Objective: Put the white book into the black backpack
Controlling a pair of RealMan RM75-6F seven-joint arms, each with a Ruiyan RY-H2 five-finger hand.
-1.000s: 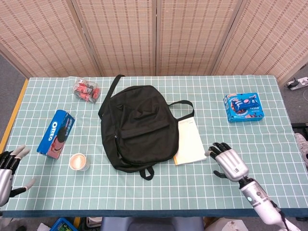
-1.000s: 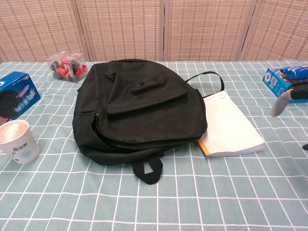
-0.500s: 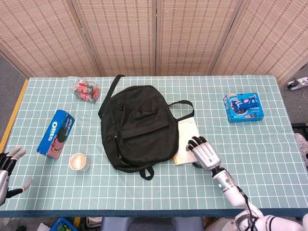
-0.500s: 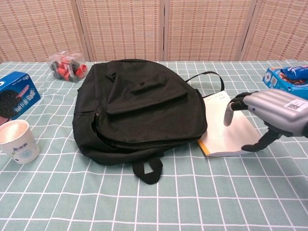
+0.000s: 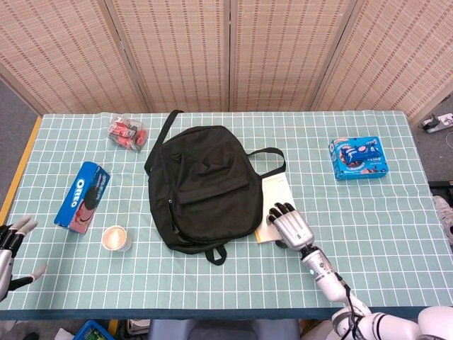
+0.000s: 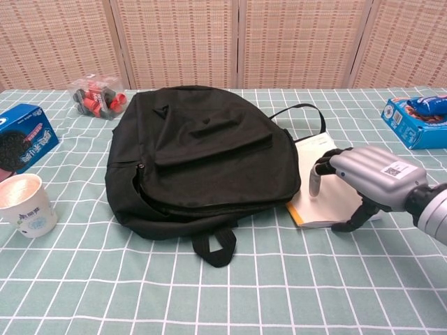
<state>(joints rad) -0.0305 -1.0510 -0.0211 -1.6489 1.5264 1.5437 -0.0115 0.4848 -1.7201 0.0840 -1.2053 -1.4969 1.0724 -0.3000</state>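
Here, nearest the camera, the right hand (image 6: 363, 183) hangs over the near end of the white book (image 6: 323, 183), palm down with its fingers (image 6: 316, 183) curled loosely and spread, and the thumb reaching down by the book's near right corner; whether any tip actually touches the cover I cannot tell, and nothing is lifted, so the hand reads as apart and empty. The left hand (image 5: 10, 241) waits at the table's near left edge, fingers apart, holding nothing. To do this grasp well, I judge the thumb should slip under the near edge while the fingers press on the cover, since a thin flat book lying on cloth gives little to pinch; dragging it a little toward the table's near edge could free a lip. The book lies flat on the checked tablecloth (image 5: 212, 283), its left side touching the black backpack (image 5: 202, 185) and partly tucked beneath it. The backpack lies flat and, as far as I can see, unzipped along its near side, so it is already open. Farther out sit a cup (image 5: 115, 239), an Oreo box (image 5: 83, 197) and a blue packet (image 5: 358, 157).
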